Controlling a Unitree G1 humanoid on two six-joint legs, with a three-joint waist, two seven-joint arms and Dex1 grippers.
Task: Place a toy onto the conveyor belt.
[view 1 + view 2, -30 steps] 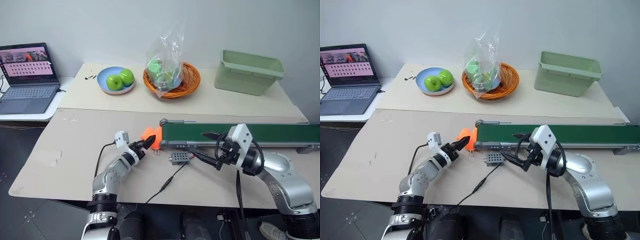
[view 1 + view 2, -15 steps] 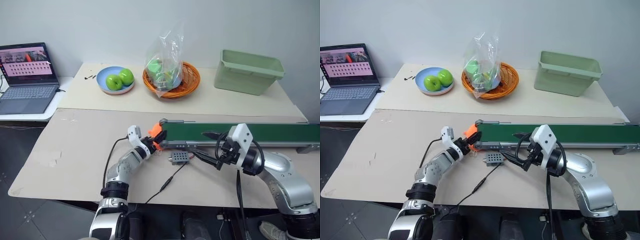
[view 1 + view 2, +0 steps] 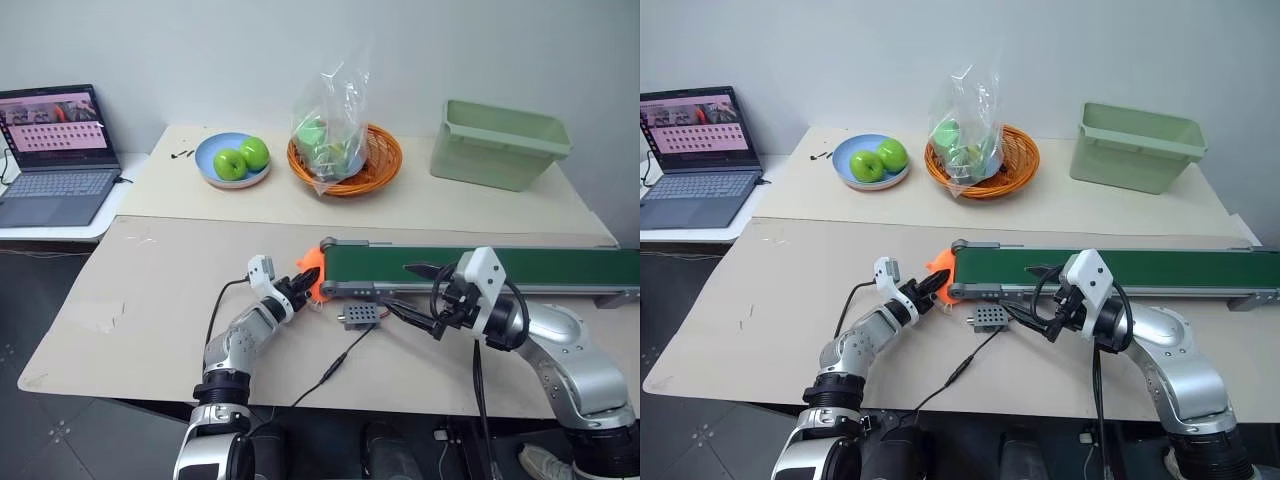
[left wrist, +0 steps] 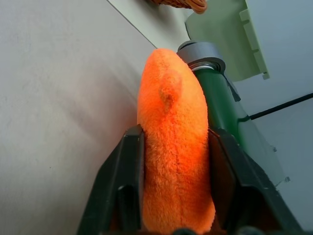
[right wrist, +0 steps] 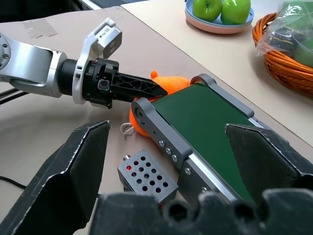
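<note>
Where the grey end roller of the conveyor belt [image 3: 480,268] sits near the middle of the frame, the left hand [image 3: 303,286] clamps the toy [image 4: 172,142], its two black fingers [image 4: 122,188] pressed against either flank of the orange plush. The toy lies just beside the belt's near end, low against the tabletop [image 3: 150,290]; whether it rests on that surface or is lifted slightly clear cannot be told. Lower right of centre, the right hand [image 3: 412,293] hovers with its fingers spread wide and nothing between them, beside the belt's front rail and near the small grey control box [image 3: 360,316]. Toward the upper part of the frame stand a blue plate of green apples [image 3: 232,160], an orange basket [image 3: 345,158] holding a clear bag, and a pale green bin [image 3: 498,145]. A laptop [image 3: 55,155] occupies the upper left.
</note>
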